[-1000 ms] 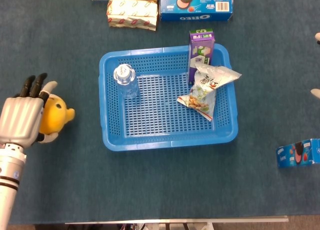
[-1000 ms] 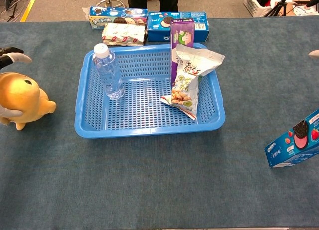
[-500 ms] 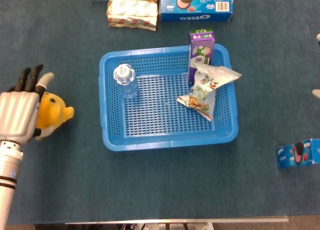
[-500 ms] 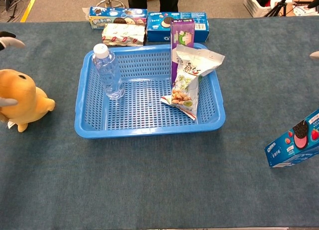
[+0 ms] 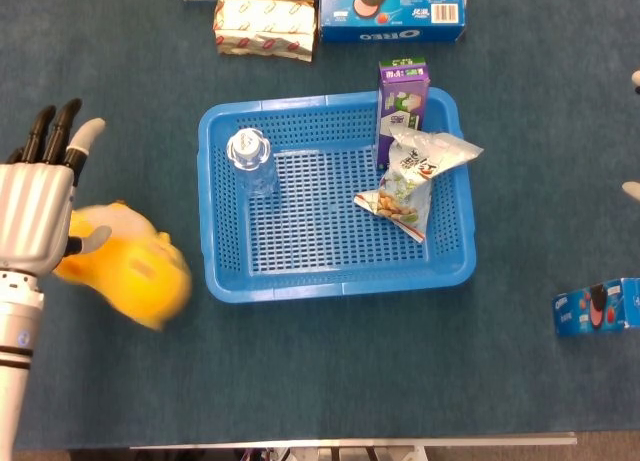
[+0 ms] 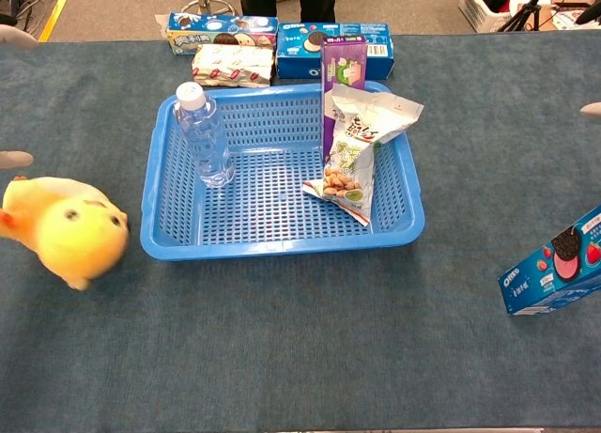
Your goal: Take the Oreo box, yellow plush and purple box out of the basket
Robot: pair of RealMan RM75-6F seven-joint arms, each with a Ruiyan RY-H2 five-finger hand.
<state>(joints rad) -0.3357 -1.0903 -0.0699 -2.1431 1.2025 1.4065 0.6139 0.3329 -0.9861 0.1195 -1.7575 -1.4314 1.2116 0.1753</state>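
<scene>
- The left hand point(image 5: 38, 216), at the left edge of the head view, is open wide with its fingers spread and grips nothing; the yellow plush point(image 5: 128, 268) lies blurred on the table just below it, left of the blue basket point(image 5: 335, 281).
- The Oreo box point(image 5: 598, 308) stands on the table at the lower right, outside the basket.
- The purple box point(image 5: 402, 99) stands upright in the basket's upper right corner, and a snack bag point(image 5: 412, 181) leans against it.
- Of the right hand point(image 5: 634, 189) only fingertips show at the right edge; I cannot tell how it is set.
- The purple box looks like the step left: I would grasp it high on its sides and lift straight up, so the snack bag and the water bottle point(image 5: 250, 159) stay put.
- The chest view shows the plush's face point(image 6: 77, 234) and the bottle's full height, which the head view flattens.
</scene>
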